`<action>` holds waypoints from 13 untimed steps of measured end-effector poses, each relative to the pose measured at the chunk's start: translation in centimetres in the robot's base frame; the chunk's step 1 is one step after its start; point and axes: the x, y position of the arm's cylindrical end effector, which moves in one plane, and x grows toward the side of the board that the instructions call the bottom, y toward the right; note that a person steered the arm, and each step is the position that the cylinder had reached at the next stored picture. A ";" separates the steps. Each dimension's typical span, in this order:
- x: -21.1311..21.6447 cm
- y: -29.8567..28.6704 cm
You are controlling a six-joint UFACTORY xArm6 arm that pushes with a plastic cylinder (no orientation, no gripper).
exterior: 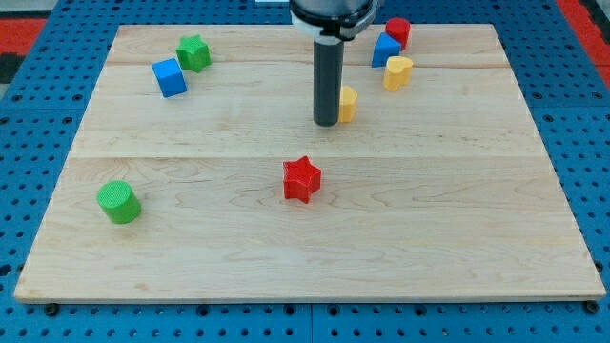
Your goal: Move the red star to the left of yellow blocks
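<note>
The red star (pixel 302 179) lies near the middle of the wooden board (pixel 305 238). My tip (pixel 327 123) stands above and slightly right of it in the view, with a gap between them. A yellow block (pixel 348 103) sits right beside the rod on its right and is partly hidden by it; I cannot make out its shape. A second yellow block (pixel 397 72), heart-like in shape, lies farther up and to the right.
A blue block (pixel 385 50) and a red cylinder (pixel 397 31) sit at the top right by the yellow block. A blue cube (pixel 170 77) and a green star (pixel 194 52) are at the top left. A green cylinder (pixel 118 202) is at the lower left.
</note>
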 end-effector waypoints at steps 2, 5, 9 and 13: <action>-4.1 3.2; -1.1 2.5; 12.1 -1.4; 12.0 -11.0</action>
